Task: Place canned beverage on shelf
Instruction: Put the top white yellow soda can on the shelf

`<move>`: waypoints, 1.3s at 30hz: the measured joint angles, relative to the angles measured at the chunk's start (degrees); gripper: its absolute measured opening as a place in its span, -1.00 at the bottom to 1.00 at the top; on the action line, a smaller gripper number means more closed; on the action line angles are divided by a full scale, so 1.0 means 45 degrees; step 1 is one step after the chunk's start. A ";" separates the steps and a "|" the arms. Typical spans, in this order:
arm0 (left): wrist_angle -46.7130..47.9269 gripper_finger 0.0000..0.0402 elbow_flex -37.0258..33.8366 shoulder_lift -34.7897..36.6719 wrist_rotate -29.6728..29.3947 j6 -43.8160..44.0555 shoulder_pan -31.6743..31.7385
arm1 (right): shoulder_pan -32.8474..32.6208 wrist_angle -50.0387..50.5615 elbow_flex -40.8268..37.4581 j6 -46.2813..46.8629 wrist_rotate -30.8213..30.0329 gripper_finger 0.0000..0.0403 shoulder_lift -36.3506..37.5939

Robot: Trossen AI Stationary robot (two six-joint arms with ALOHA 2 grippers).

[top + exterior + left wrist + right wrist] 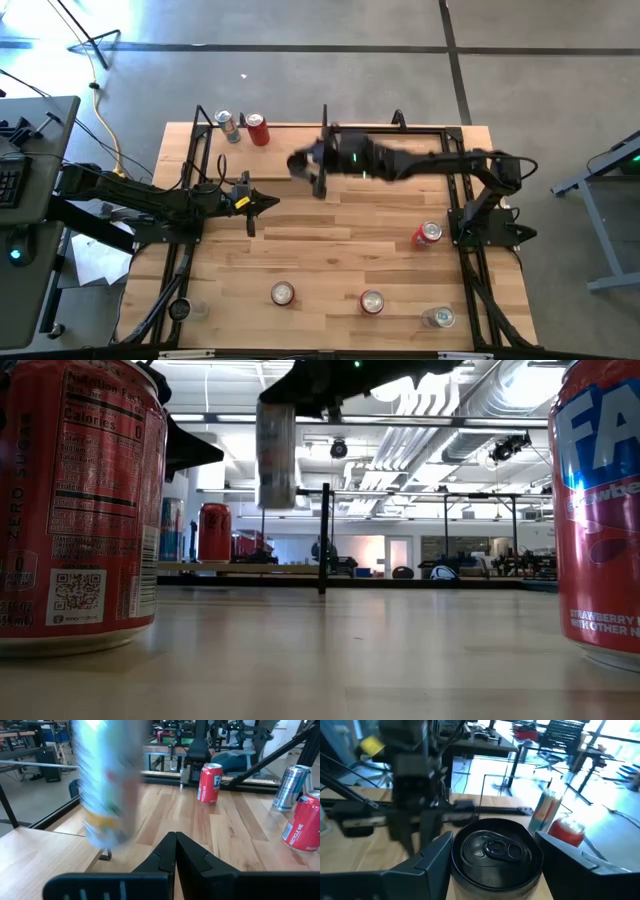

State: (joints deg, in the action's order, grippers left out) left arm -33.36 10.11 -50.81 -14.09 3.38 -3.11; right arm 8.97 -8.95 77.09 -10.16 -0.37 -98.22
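Note:
My right gripper (303,165) is shut on a pale can with a dark lid (495,852), and holds it in the air over the far middle of the table, in front of the shelf (290,132). In the low view the can (276,455) hangs high above the tabletop. On the shelf's left end a silver-blue can (228,126) and a red can (258,130) stand upright. My left gripper (262,203) is shut on nothing at the left middle of the table, and the held can (107,785) shows blurred in front of it. My right gripper pinches the can between its two fingers (437,855), one on each side of the can's wall near its top rim (462,870). The fingers come about level from the table's right side. The can stands upright, lifted clear of the table.
A red can (428,234) stands at the right middle of the table. Four more cans (283,293) stand along the near edge. Black uprights (324,538) frame the shelf. Bare wood lies between the arms.

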 joint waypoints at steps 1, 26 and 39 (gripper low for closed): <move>0.0002 -1.00 0.0000 0.0000 0.0000 -0.0002 0.0000 | 0.0381 0.0509 0.0664 -0.0328 0.0671 0.19 -0.0138; -0.0307 -1.00 0.0004 0.0005 0.0000 -0.0379 0.0019 | 0.5423 0.4915 1.2851 -0.1742 1.0062 0.19 -0.8880; -0.0403 -1.00 0.0005 0.0005 0.0000 -0.0456 0.0019 | 0.5883 0.3992 1.1660 -0.1852 1.0080 0.19 -0.8989</move>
State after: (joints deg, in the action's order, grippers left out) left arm -35.18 10.13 -50.78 -14.09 1.32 -3.03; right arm 35.44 9.01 129.56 -18.50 44.99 -138.67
